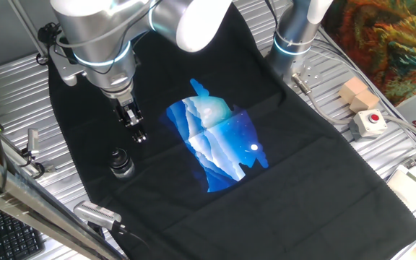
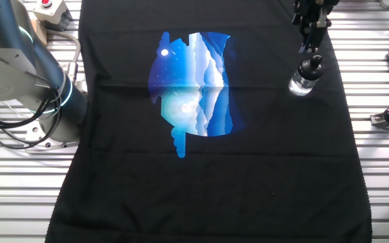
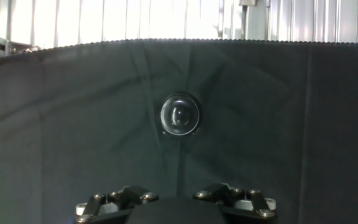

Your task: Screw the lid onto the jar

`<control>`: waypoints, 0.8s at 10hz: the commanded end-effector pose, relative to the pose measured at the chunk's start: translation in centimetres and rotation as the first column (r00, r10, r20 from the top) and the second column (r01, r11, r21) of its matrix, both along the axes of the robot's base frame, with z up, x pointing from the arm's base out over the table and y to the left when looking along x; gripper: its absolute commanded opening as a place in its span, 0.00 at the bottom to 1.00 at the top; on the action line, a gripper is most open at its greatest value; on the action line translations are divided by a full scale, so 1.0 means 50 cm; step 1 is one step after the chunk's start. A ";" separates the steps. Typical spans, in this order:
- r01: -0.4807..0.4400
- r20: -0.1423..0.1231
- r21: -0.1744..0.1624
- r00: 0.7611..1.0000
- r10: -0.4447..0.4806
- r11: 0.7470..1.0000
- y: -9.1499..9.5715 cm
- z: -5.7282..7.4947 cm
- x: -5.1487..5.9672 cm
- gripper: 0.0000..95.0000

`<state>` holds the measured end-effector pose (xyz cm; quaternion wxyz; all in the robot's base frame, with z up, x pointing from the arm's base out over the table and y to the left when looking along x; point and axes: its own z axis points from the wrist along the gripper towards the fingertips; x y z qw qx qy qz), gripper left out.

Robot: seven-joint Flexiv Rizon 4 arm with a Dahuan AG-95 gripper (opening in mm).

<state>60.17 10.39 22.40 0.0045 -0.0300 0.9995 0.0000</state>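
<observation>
the hand [image 1: 139, 136] hangs beside the jar [image 1: 121, 165], open; lid [image 2: 311, 66] may sit loose or cross-threaded.

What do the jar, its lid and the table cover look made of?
Jar: clear glass by the look, shiny highlights and see-through body.
Lid: dark, likely plastic or coated metal, with a small glint; can't tell which.
Cover: black woven fabric, matte, creased, with a blue print.

The arm [image 1: 114, 43] reaches downward, its tool [image 1: 139, 136] pointing straight down, holding nothing
</observation>
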 end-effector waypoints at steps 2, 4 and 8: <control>-0.019 0.002 0.006 1.000 0.019 1.000 0.000 -0.001 0.001 0.80; -0.049 0.005 0.008 0.999 0.049 0.999 0.003 0.001 0.005 0.80; -0.228 -0.004 0.007 0.974 0.228 0.974 0.016 0.009 0.026 0.80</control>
